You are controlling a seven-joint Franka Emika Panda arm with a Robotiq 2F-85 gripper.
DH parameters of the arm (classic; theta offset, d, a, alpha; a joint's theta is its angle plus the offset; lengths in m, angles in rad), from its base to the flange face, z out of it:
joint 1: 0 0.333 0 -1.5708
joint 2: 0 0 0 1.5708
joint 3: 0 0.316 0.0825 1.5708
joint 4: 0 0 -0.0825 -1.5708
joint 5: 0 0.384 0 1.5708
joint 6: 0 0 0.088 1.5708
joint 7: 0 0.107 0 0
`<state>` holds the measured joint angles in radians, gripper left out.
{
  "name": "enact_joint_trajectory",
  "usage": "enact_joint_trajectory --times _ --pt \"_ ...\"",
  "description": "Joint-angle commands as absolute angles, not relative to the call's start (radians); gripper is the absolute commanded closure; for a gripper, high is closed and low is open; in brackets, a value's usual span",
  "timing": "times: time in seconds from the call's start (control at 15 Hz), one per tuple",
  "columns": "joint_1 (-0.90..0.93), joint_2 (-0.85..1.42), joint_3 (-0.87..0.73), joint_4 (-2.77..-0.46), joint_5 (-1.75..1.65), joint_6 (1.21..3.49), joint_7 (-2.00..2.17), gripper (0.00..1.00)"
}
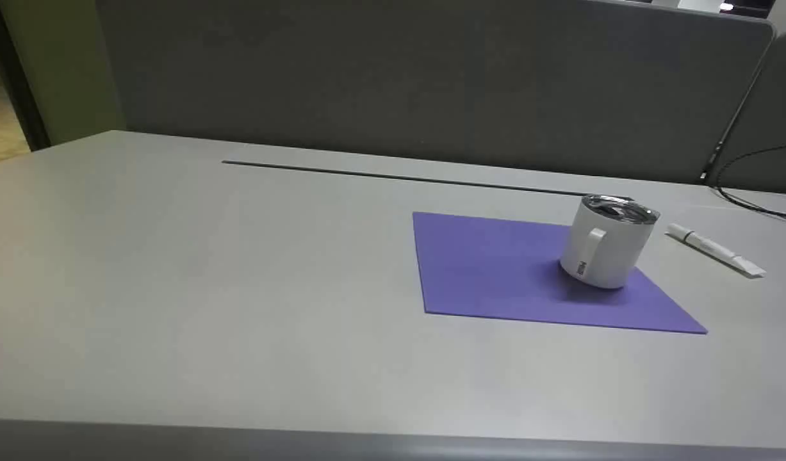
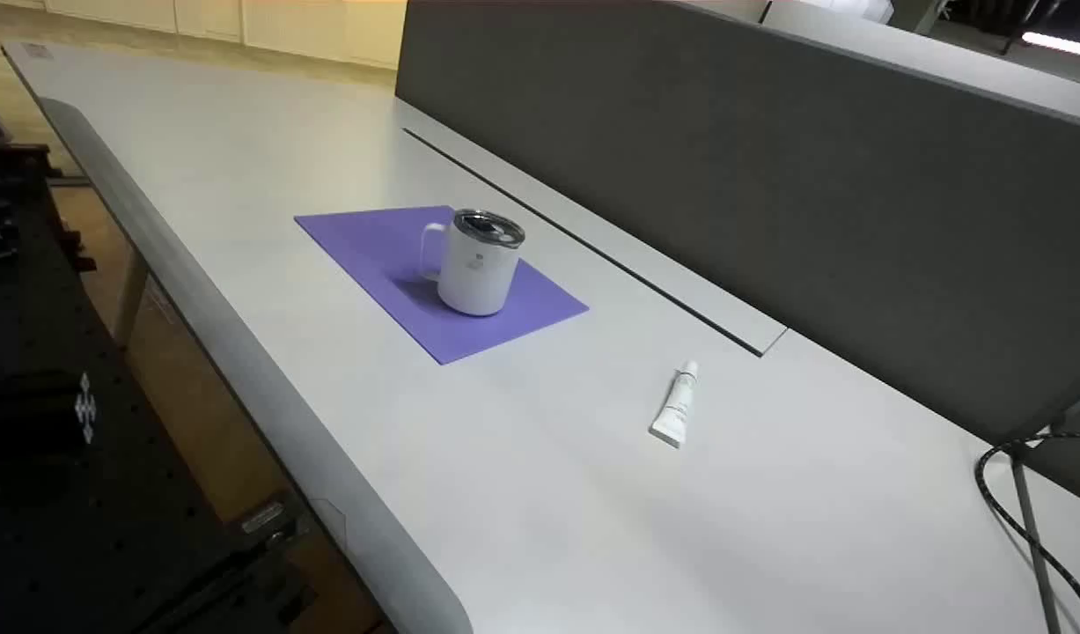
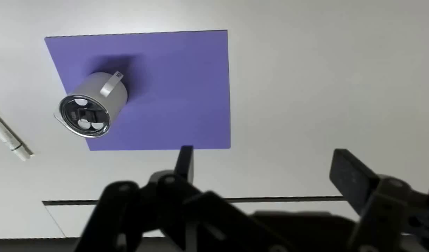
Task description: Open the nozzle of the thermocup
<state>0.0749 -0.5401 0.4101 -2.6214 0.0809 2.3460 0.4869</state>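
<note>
Thermocup (image 2: 478,280): quantity one, the same unit in all three views — parts counted: one lid (image 2: 489,227), one handle (image 3: 111,84). Purple mat (image 1: 489,262): quantity one. White tube (image 2: 677,405): quantity one. Table (image 1: 239,288): quantity one, with one dark slot (image 3: 287,199). Braided cable (image 2: 982,475): quantity one. Gripper (image 3: 263,168): quantity one — two fingers (image 3: 352,178) counted in the wrist view
</note>
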Motion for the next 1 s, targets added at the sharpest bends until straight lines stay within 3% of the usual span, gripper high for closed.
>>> enact_joint_trajectory --times 0.0,0.73,0.8,0.93 --pt "0.098 -0.535 0.387 -2.62 0.063 2.344 0.5 0.0" --pt "0.039 -0.503 0.333 -2.623 0.007 2.409 0.458 0.0" --pt "0.005 -0.485 0.31 -2.62 -0.027 2.436 0.447 0.25" --pt "-0.057 -0.439 0.268 -2.608 -0.092 2.493 0.437 0.33"
